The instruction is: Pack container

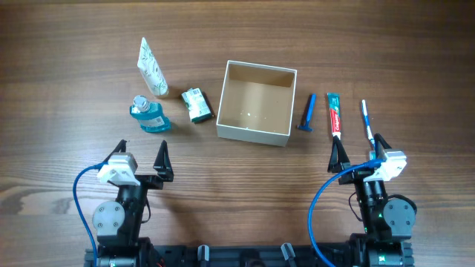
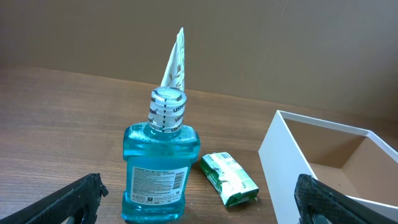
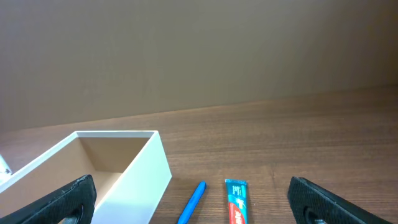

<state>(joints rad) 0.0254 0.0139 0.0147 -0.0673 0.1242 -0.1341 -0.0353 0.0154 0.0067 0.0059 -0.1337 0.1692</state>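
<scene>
The container (image 1: 254, 132), a square white box with a tan inside, stands open at the table's middle; it also shows in the left wrist view (image 2: 283, 162) and the right wrist view (image 3: 149, 174). Left of it are a blue mouthwash bottle (image 1: 150, 116) (image 2: 155, 171), a white tube (image 1: 152, 68) (image 2: 175, 62) and a green packet (image 1: 197, 104) (image 2: 229, 178). Right of it lie a blue razor (image 1: 307, 113) (image 3: 193, 202), a toothpaste tube (image 1: 335, 115) (image 3: 237, 200) and a toothbrush (image 1: 367, 123). My left gripper (image 1: 141, 157) (image 2: 199, 202) and right gripper (image 1: 360, 156) (image 3: 193, 199) are open and empty, near the front.
The items sit in a row across the wooden table's middle. Blue cables loop beside both arm bases at the front edge. A brown backdrop rises behind the table.
</scene>
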